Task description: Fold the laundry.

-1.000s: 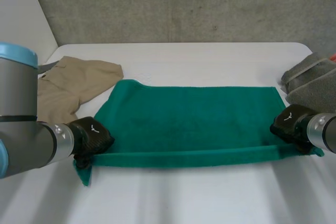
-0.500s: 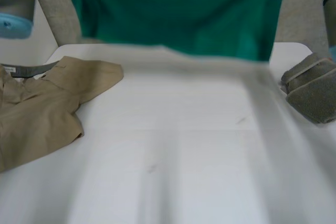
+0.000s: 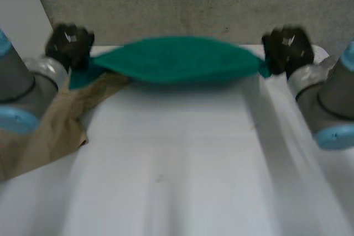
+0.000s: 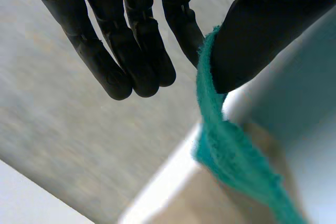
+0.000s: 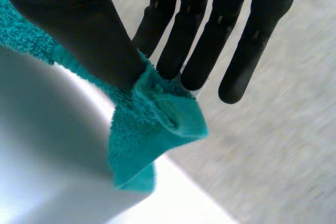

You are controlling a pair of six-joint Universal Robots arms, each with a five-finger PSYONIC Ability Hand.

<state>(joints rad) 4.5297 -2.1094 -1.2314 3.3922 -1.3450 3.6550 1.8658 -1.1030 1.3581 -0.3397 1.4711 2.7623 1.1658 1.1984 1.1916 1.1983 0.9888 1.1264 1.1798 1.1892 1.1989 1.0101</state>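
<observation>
A green towel hangs stretched in the air between my two hands, over the far part of the white table. My left hand pinches its left end; in the left wrist view the thumb presses the towel's edge against a finger. My right hand holds the right end; in the right wrist view the thumb clamps a bunched corner of the towel against the fingers.
A beige garment lies crumpled on the table's left side, partly under my left arm. A grey concrete wall stands behind the table's far edge. My right arm reaches along the table's right side.
The towel lay flat on the table with my hands at its near corners. Both hands lifted it high, then carried it away to the far side, where it is now pulled taut.
</observation>
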